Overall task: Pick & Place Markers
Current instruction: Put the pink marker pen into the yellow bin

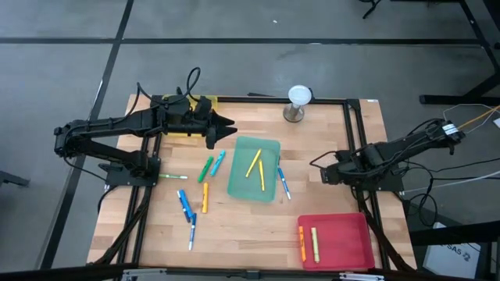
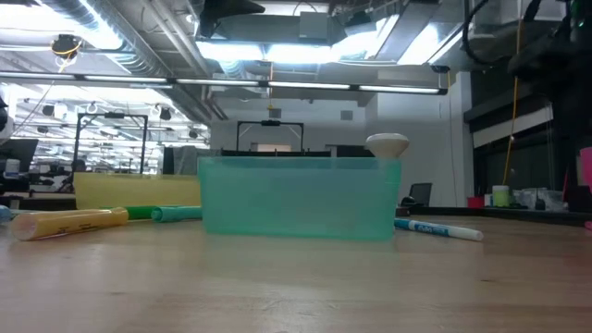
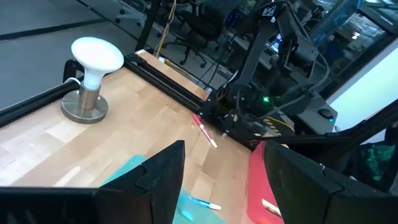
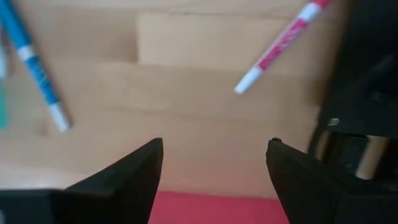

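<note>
- Broadly, a wooden table is seen from above, framed by dark rails, with both arms reaching in from its sides.
- At 9 o'clock the left arm is stretched inward, and the left gripper is held over the table's far-left area with its fingers apart and nothing between them.
- At 3 o'clock the right arm is folded at the table edge; the right gripper is held low over bare wood, its fingers spread wide and empty.
- Near the centre a teal tray is set, and two yellow markers are lying inside it.
- At 5 o'clock a red tray is placed, with an orange marker and a yellow marker side by side in its left part.
- At 12 o'clock a small lamp with a white dome is stood on a metal base.
- Just at 3 o'clock of the teal tray a blue-and-white marker is lying on the wood.
- At 9 o'clock of the teal tray a green marker and a teal marker are lying close together, with an orange marker below them.
- Toward 7 o'clock two blue markers are lying near each other, and a white-barrelled blue one is just below.
- A pink-and-white marker is seen on the wood ahead of the right gripper in the right wrist view.
</note>
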